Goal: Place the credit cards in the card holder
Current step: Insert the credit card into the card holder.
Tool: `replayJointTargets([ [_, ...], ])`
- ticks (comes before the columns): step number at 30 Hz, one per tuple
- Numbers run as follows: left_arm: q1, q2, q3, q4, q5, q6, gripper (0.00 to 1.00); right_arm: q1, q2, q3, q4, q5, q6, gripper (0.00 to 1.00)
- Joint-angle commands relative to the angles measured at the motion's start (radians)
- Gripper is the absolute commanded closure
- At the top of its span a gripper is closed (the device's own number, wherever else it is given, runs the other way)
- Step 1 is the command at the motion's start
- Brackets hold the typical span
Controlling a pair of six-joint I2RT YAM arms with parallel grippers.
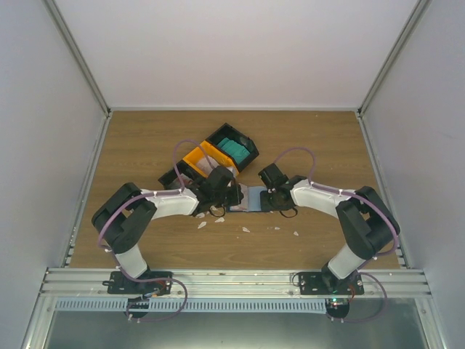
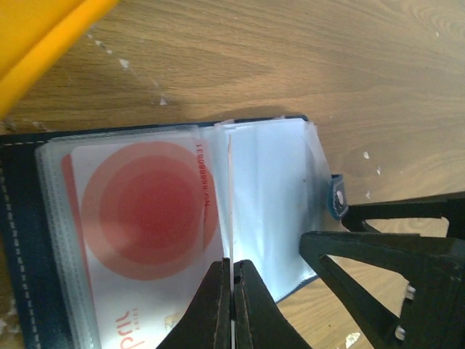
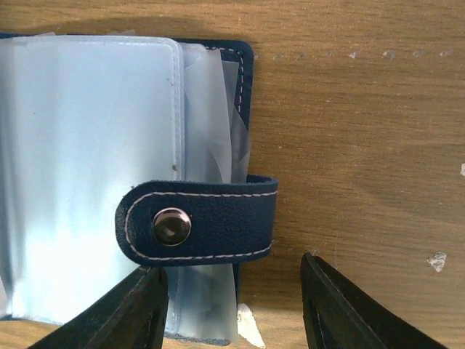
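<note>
The navy card holder (image 1: pixel 251 198) lies open on the table between my two grippers. In the left wrist view its clear sleeves (image 2: pixel 272 196) show, and a white card with a red blotch (image 2: pixel 145 218) sits in the left sleeve. My left gripper (image 2: pixel 232 265) is shut on a thin white card (image 2: pixel 230 211) seen edge-on, standing at the holder's middle fold. My right gripper (image 3: pixel 232 305) is open, its fingers on either side of the holder's snap tab (image 3: pixel 196 222) at the right edge. Teal cards (image 1: pixel 234 149) lie in a black bin.
An orange bin (image 1: pixel 197 158) and the black bin (image 1: pixel 251 145) stand just behind the holder. Small white scraps (image 1: pixel 245 229) lie on the wood in front of it. The right gripper's black fingers (image 2: pixel 378 269) show in the left wrist view.
</note>
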Motion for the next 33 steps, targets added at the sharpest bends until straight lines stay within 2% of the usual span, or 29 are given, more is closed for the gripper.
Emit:
replayJointTargets([
  [1,0.007,0.001,0.003,0.039,-0.077,-0.032,1.00,-0.014,0.028,-0.032,-0.019,0.021,-0.012,0.51],
  [5,0.007,0.012,0.001,0.070,-0.054,-0.047,1.00,-0.016,0.033,-0.033,-0.021,0.007,-0.012,0.54],
  [21,0.007,0.073,-0.016,0.140,0.031,-0.108,1.00,-0.016,0.029,-0.044,-0.015,-0.008,0.007,0.53],
  [33,0.007,0.065,-0.035,0.088,0.045,-0.205,1.00,-0.016,0.030,-0.052,-0.004,-0.011,0.011,0.53],
])
